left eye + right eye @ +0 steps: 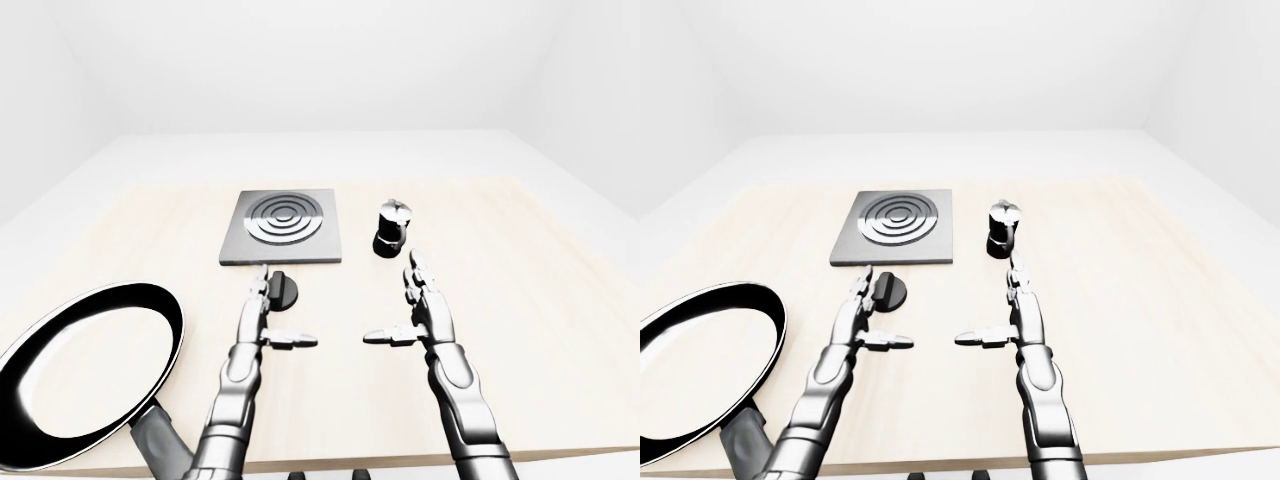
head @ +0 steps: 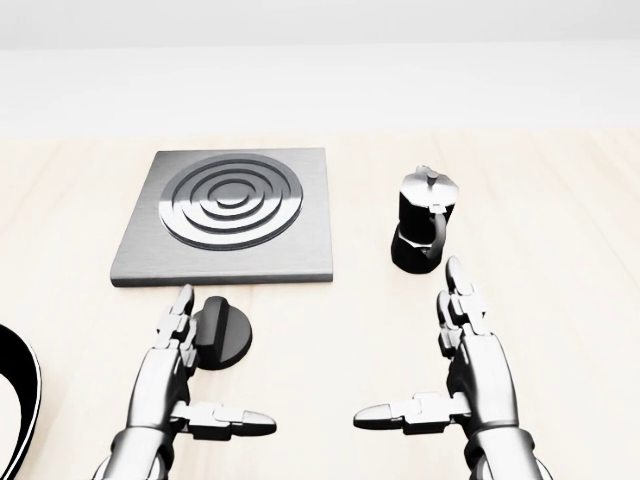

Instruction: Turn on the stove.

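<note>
Your left hand (image 2: 175, 375) is spread wide, thumb out to the right in the head view and the two long fingers (image 2: 182, 312) reaching up the frame, their tips lying at the left edge of the black knob (image 2: 222, 331). It grips nothing; whether the tips touch the knob or only hover beside it, these views do not settle. The knob sits on the pale counter (image 2: 560, 200) in the lower left of the head view, just below the bottom edge of the stove (image 2: 230, 215), the grey plate with ringed burner at upper left of centre. Its raised grip bar runs roughly up and down the frame.

Your right hand (image 2: 465, 370) is equally wide and empty, low on the right, with its fingertips pointing at the moka pot (image 2: 422, 232) standing above it, close but apart.

Here is where I think it could go wrong:
- With the fingers on one side of the knob only and the thumb well away from it, closing now would likely push the knob sideways or slide off it instead of pinching the bar.
- Fingers laid flat over the cap would probably slip round it without turning it.
- If your right hand drifts up the frame it could tip the moka pot.
- The frying pan (image 1: 90, 370) lies at lower left in the left-eye view, beside your left forearm; a wide swing of the elbow might knock it.
</note>
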